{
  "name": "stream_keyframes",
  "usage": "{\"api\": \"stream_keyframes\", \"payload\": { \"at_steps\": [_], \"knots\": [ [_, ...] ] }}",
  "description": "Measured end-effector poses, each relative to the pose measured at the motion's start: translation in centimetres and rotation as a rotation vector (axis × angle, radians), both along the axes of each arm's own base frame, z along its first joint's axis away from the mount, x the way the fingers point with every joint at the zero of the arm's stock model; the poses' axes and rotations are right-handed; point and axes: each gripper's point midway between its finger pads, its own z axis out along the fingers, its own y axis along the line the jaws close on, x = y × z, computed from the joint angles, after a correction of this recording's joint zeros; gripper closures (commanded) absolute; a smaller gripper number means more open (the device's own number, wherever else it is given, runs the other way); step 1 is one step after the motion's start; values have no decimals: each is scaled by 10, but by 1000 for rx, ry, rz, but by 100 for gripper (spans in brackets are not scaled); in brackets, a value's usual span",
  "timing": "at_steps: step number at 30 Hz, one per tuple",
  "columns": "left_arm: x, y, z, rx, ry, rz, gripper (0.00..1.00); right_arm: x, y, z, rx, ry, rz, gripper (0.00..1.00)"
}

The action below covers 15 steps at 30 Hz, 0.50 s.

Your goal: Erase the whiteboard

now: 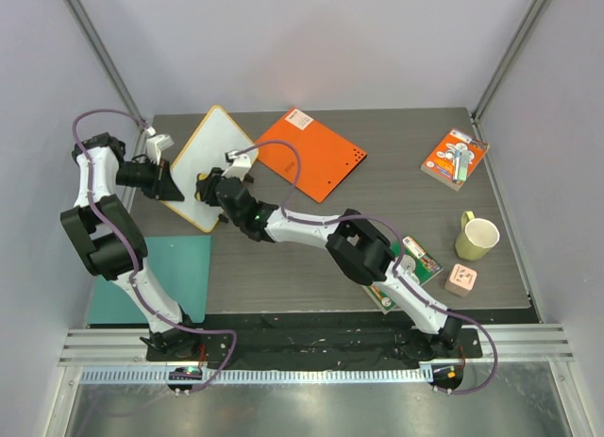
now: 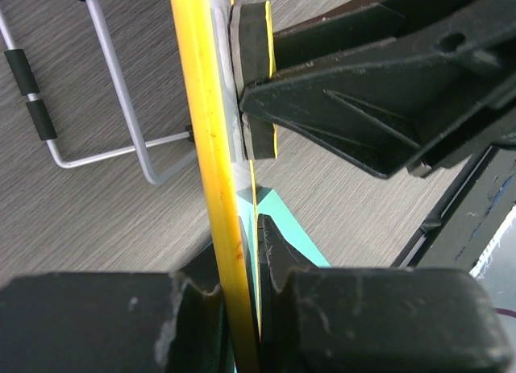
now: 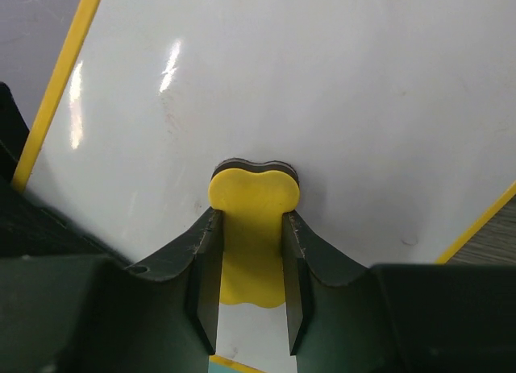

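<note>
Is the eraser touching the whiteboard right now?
Touching. Left wrist view, edge-on: eraser pad lies flush on the whiteboard, no gap.

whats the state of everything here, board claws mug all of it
white rectangular whiteboard with yellow rim: raised on edge, tilted, visible face free of scribbles
left claw: shut on the whiteboard's rim
right claw: shut on yellow plastic eraser, pressed against the whiteboard
flat orange board: lying flat
teal sheet: lying flat
pale yellow ceramic mug: upright, looks empty
</note>
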Motion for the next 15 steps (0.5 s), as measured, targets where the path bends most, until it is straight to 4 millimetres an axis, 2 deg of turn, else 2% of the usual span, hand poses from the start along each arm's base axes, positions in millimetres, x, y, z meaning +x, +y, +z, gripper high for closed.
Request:
{"api": "stream_keyframes", "payload": {
  "at_steps": [9, 15],
  "knots": [
    [2, -4, 2, 18, -46, -57, 100, -6, 6, 24, 44, -89, -44, 99],
    [4, -7, 4, 35, -81, -94, 100, 4, 1, 51, 82, -168, -123, 99]
  ]
}}
